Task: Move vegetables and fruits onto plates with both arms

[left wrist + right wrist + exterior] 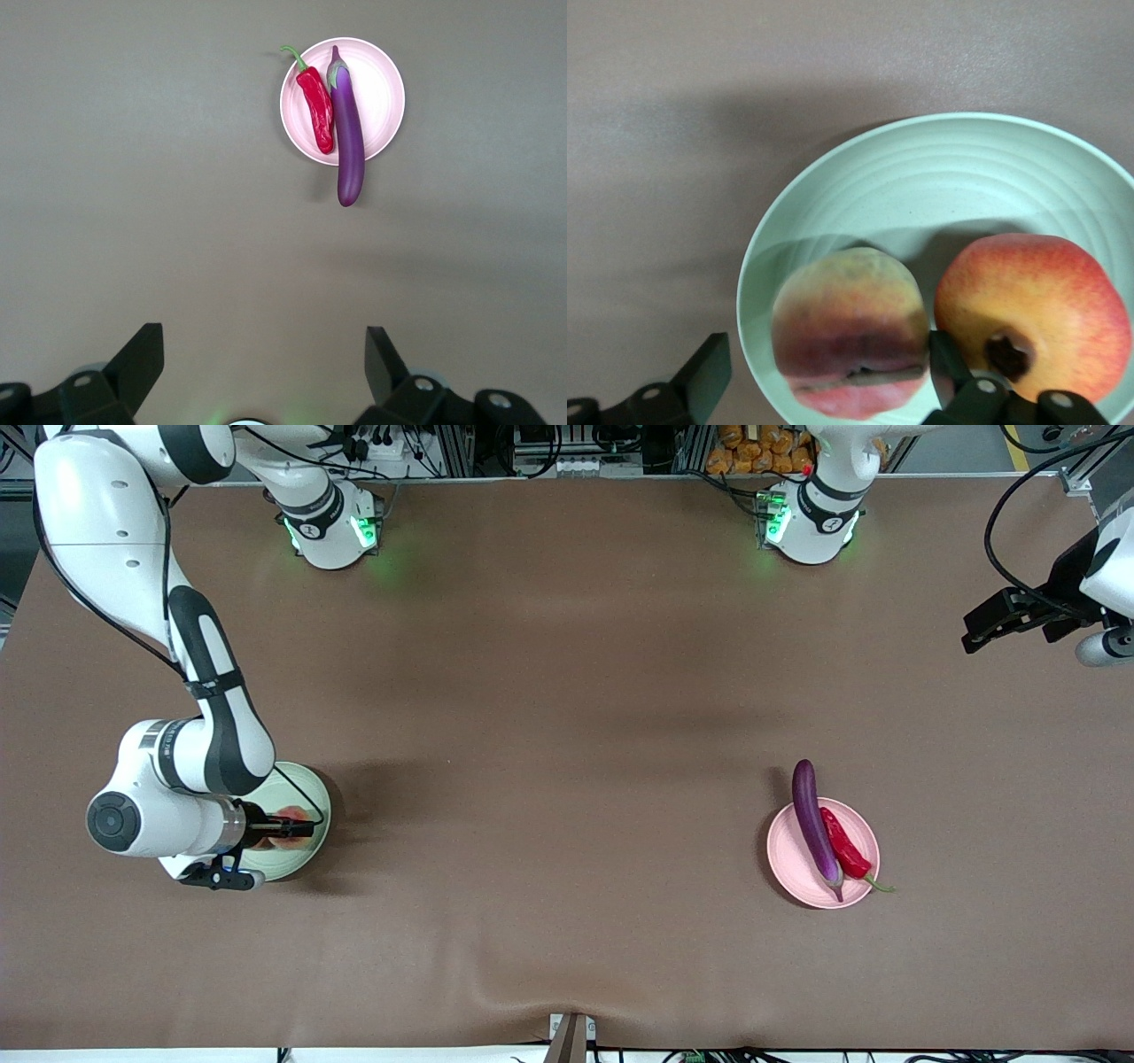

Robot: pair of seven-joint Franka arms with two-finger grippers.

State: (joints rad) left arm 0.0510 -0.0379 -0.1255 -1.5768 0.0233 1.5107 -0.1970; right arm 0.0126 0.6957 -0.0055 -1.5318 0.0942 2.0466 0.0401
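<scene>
The pale green plate [308,790] lies near the right arm's end of the table. On it, in the right wrist view, the peach [850,328] and the round red-yellow fruit [1036,310] rest side by side on the plate [921,186]. My right gripper [288,830] is low over this plate, open, its fingers either side of the peach [290,817]. The pale pink plate [802,868] holds the purple eggplant [813,825] and the red chili [844,846]. My left gripper [974,633] is open and empty, raised at the left arm's end of the table.
The left wrist view shows the pink plate [381,80] with the chili [317,111] and the eggplant [348,133], whose tip overhangs the rim, well away from the left gripper [264,354]. Brown cloth covers the table [567,691]. The right arm's wrist hides part of the green plate.
</scene>
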